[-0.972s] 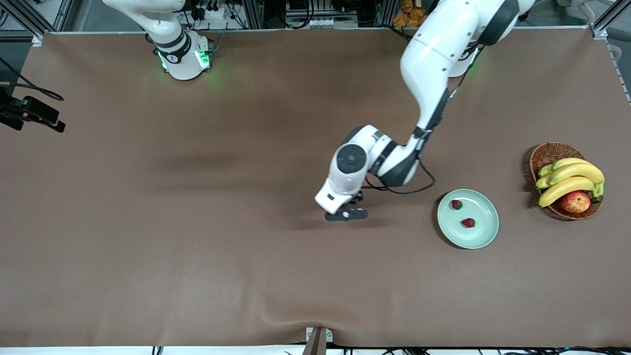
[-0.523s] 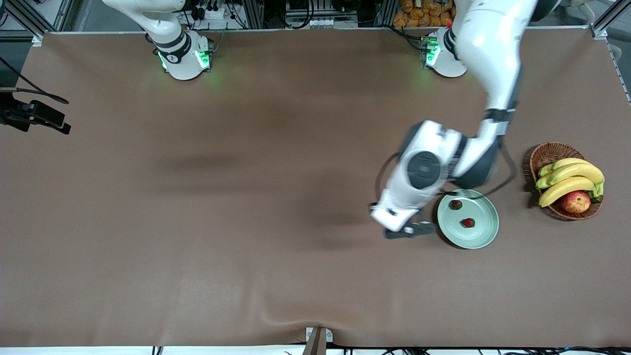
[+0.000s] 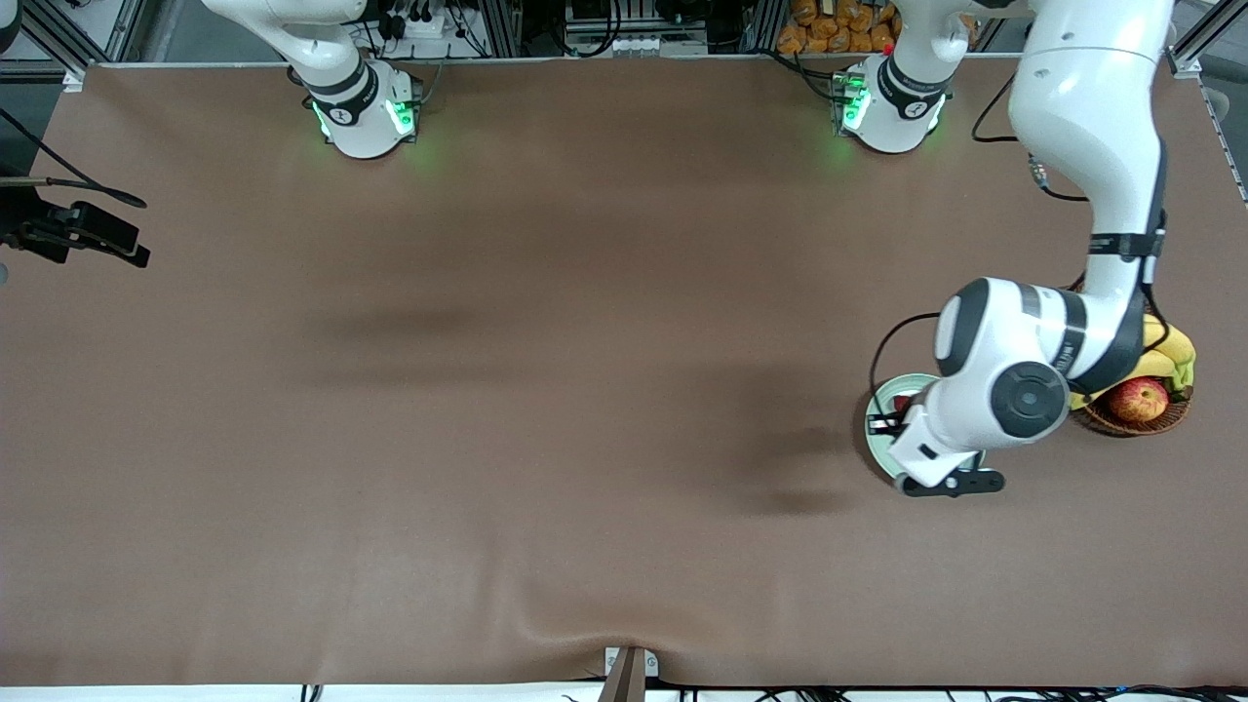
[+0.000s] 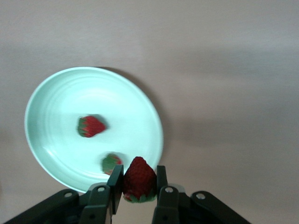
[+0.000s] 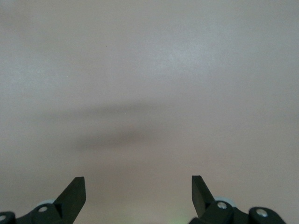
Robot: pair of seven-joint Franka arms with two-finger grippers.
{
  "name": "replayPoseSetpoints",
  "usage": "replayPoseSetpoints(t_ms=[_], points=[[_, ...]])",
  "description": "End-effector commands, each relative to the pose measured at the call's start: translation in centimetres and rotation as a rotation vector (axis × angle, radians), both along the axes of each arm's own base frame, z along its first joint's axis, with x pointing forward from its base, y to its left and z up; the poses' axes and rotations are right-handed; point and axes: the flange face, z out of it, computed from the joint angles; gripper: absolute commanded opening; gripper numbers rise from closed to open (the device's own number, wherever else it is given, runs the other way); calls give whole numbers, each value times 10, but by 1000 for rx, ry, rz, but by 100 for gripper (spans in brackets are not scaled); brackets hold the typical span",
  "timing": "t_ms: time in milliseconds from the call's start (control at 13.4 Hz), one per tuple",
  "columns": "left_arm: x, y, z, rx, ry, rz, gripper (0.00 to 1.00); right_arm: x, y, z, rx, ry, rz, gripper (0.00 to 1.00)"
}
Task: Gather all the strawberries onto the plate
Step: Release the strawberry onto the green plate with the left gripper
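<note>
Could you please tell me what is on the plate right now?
Two strawberries lie on the plate. The left tool holds a third over its rim. In the front view the arm covers most of the plate.

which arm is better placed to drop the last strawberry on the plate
Left: its hand is shut on the third strawberry above the plate, where two strawberries lie. The right hand is open, holding nothing, over bare table.

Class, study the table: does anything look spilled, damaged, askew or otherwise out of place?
Nothing stands out. Two strawberries lie in the plate, the left gripper holds a third strawberry over its rim, and the fruit basket sits upright. The right gripper waits open over bare table.
</note>
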Motion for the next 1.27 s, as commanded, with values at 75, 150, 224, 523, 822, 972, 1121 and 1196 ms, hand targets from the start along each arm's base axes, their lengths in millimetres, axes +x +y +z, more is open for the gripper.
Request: replayPoseSetpoints(t_ms=[75,150,224,523,822,972,1121,1196], points=[[-11,52,-35,-8,-3,-74,4,4,4,9,45,-24,-21,100],[-14,60,-43,-12,1,-83,6,4,4,12,45,-34,-23,100],[-17,64,-50,-15,2,-89,8,4,4,12,44,-36,-18,100],[-21,85,-64,-25,3,-103,68,6,1,11,43,-33,-20,100],[-17,84,-33,-24,-31,-110,100,6,1,11,43,-35,-15,100],[-13,85,2,-20,-82,-112,100,6,2,11,43,-33,-10,100],[-10,89,44,-14,-141,-103,100,6,5,10,39,-31,-4,100],[-10,99,66,-9,-154,-87,100,6,6,10,37,-30,-3,100]])
